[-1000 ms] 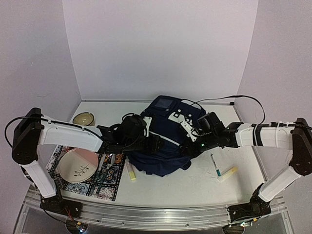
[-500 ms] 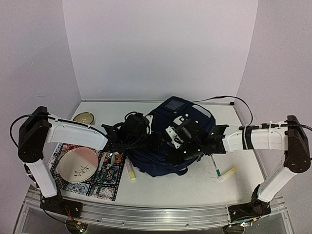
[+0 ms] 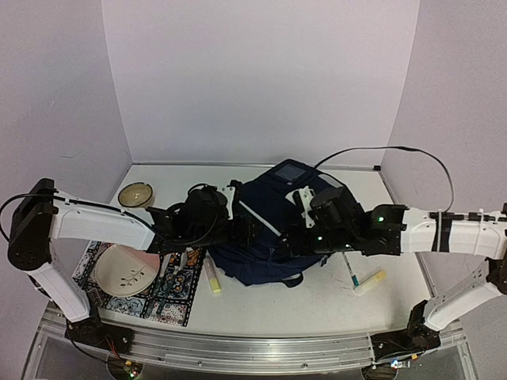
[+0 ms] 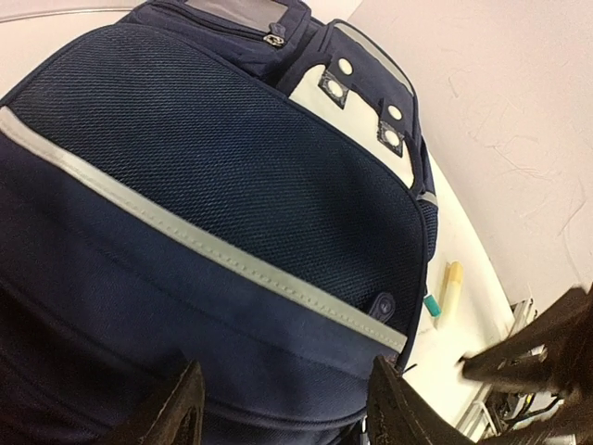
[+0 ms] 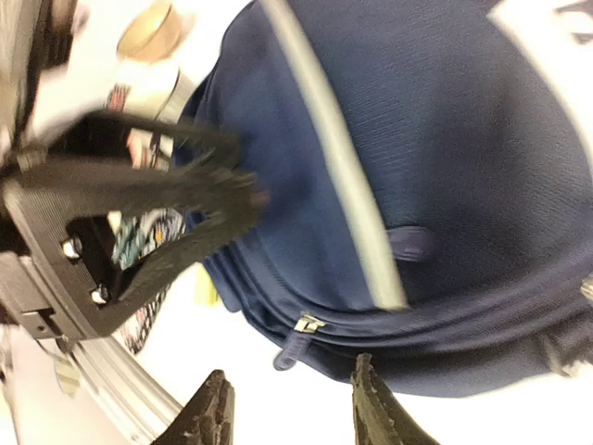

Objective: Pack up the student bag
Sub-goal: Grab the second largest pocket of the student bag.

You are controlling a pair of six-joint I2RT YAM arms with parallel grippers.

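Left gripper (image 4: 287, 413) released, right gripper (image 5: 292, 408) released, both at student bag (image 3: 265, 237); interior unseen; yellow marker (image 3: 212, 279) beside; plate (image 3: 119, 271) on patterned mat (image 3: 176, 299).

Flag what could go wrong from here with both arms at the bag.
1. Left gripper and right gripper, both open, sit close together at the near edge of the student bag; they could collide.
2. Neither grips the bag, so a nudge may push it onto the yellow marker beside it.

High rear overview; wrist cameras close against student bag (image 4: 232, 204)
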